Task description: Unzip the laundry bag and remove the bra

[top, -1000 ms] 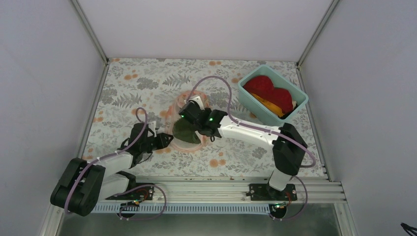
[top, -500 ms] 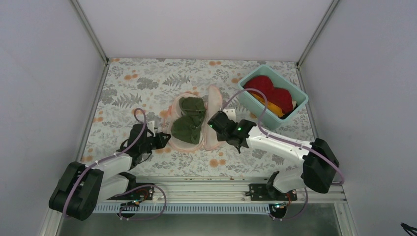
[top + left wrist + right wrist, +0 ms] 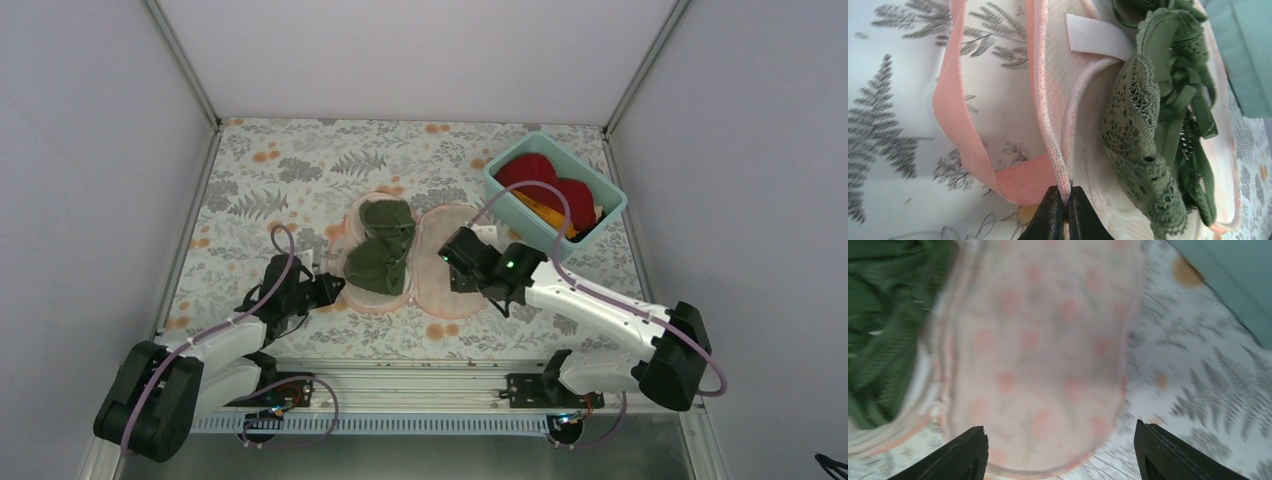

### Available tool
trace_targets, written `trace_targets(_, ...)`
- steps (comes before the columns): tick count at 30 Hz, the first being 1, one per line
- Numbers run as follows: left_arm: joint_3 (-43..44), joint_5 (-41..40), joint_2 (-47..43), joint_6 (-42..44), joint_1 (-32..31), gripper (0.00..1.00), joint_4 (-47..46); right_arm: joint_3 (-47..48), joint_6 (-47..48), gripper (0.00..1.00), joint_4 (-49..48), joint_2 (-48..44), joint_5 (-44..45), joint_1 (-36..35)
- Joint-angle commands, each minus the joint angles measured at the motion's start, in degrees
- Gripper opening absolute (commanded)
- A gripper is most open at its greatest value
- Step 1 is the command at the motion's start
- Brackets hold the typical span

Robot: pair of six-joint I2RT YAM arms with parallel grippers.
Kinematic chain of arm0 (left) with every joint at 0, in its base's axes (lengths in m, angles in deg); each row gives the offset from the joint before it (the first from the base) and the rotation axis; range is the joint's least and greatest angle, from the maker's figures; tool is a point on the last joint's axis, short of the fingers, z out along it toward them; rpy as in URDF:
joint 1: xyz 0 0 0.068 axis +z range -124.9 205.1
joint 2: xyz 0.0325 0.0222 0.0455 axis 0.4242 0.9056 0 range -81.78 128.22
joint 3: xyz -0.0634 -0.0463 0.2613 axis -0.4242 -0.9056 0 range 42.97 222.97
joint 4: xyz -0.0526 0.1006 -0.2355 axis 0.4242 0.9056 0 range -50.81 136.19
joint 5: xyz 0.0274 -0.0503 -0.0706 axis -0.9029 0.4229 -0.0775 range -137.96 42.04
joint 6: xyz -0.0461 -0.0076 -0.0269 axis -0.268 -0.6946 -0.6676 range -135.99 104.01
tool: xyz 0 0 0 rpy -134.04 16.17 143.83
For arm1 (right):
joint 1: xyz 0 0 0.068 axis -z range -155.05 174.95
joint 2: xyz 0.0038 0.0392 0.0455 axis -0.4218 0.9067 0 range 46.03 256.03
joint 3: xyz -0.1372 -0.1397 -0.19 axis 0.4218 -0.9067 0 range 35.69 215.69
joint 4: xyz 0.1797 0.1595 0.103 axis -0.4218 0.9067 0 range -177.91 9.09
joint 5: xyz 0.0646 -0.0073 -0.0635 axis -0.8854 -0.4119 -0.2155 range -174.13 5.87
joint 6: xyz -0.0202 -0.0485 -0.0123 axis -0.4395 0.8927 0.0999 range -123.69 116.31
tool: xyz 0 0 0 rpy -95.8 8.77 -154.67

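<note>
A teal rectangular plastic tub [image 3: 587, 166] sits far right on the fern-printed table cover [image 3: 300, 165], holding a crumpled red cloth [image 3: 530, 168] beside an orange cloth [image 3: 548, 212].

The top external camera looks steeply down from high behind the near edge, taking in the whole table [image 3: 260, 180]. Both wrist cameras sit close and low, facing the opened laundry bag [image 3: 445, 265] and bra [image 3: 383, 250], which the overhead view shares.

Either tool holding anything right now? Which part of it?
The left tool is shut on the laundry bag, pinching its pink trimmed edge at the near end. The right tool is open over the opened-out half, holding nothing.
</note>
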Motion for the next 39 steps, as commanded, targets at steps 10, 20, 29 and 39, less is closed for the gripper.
trace_targets(10,6.5,-3.7,-8.4,1.0,0.0,0.67,23.0,11.5,37.9,0.85,-37.8,20.5,-11.0,-16.7)
trace_targets(20,12.1,-2.0,-17.9,-10.1,23.1,1.00,23.7,15.5,45.4,0.95,-46.6,33.9,-4.2,-16.7)
trace_targets(29,12.3,-2.8,-17.7,-8.5,27.6,1.00,18.9,19.5,42.8,0.78,-41.4,40.4,6.2,-16.6)
trace_targets(39,12.8,-1.4,-15.0,-6.2,27.5,1.00,16.7,16.2,41.8,0.68,-42.1,39.7,6.2,-14.5)
